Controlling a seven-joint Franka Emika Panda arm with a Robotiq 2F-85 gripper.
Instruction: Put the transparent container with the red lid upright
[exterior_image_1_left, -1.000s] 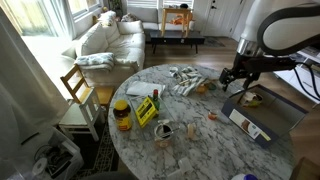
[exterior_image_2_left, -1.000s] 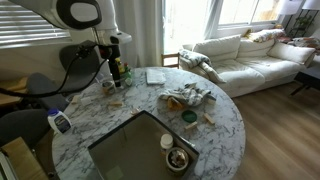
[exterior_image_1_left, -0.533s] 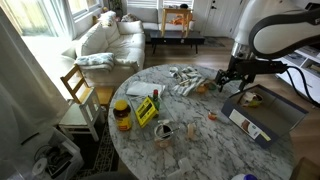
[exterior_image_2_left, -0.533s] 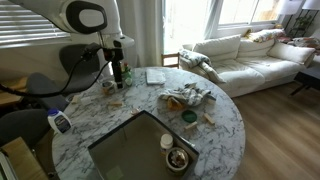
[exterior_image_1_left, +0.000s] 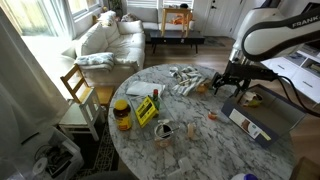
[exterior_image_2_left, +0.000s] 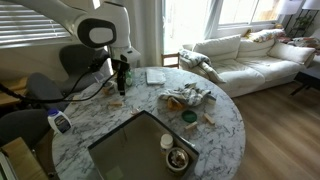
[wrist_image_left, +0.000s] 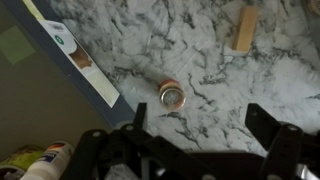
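A small round container with a reddish rim (wrist_image_left: 172, 95) sits on the marble table, seen end-on in the wrist view; I cannot tell how it is oriented. It shows as a small red spot in an exterior view (exterior_image_1_left: 210, 116). My gripper (wrist_image_left: 203, 125) is open and empty, and its two dark fingers are spread wide well above the container without touching it. In both exterior views the gripper (exterior_image_1_left: 228, 88) (exterior_image_2_left: 121, 88) hangs over the table beside the tray.
A dark tray (wrist_image_left: 40, 90) (exterior_image_1_left: 262, 118) with a white bottle (wrist_image_left: 63, 40) lies next to the container. A wooden block (wrist_image_left: 245, 28) lies beyond it. A crumpled cloth (exterior_image_1_left: 185, 78), a yellow box (exterior_image_1_left: 146, 110) and an upright yellow-lidded jar (exterior_image_1_left: 121, 113) stand farther off.
The arm has swung over the table and come lower, bringing the gripper closer to the small container. The gripper stays open. Nothing on the table has moved.
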